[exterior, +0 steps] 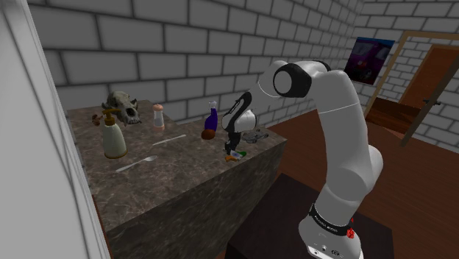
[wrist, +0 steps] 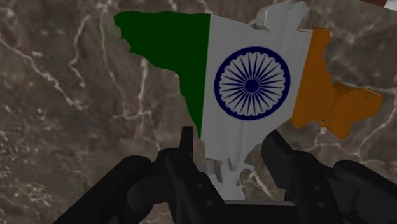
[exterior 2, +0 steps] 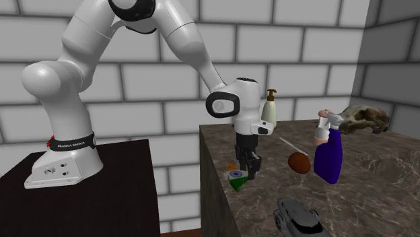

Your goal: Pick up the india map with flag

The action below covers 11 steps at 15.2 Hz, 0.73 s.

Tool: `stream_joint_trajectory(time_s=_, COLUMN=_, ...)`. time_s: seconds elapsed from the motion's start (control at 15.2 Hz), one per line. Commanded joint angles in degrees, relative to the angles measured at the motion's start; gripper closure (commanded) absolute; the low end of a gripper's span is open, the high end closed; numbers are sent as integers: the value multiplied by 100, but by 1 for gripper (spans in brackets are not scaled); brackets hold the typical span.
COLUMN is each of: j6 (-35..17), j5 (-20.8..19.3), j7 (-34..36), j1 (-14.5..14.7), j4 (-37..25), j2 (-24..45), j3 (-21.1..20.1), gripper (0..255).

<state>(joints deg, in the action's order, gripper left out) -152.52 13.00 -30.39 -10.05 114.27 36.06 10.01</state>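
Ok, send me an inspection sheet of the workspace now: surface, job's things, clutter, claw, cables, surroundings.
Surface: dark marbled counter.
Job's things: India map with flag lying flat near the counter's edge.
Clutter: skull, soap dispenser, small bottle, purple spray bottle, brown ball, fork, dark grey object.
Claw: open, low over the map, whose narrow tip sits between the fingers; contact unclear.
Cables: nothing seen.
Surroundings: grey brick walls, wooden floor, poster, black stand.

Looks like a home: grey block walls [exterior: 147, 37], reddish plank floor [exterior: 419, 184], brown wooden door [exterior: 438, 77]. A cream pump bottle [exterior: 112, 138] stands on the dark marble counter [exterior: 176, 184].
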Motion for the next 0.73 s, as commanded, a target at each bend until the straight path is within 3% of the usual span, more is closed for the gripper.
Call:
stream_joint_trajectory(time_s=0.0, j6=2, j5=-1, j7=0, j1=-4, j4=11, j2=9, j3=5, gripper=255)
stream_joint_trajectory(time_s=0.66, j6=296, j5=-108, j7=87, j1=89, j4=102, j2=-376, j3=114, gripper=255)
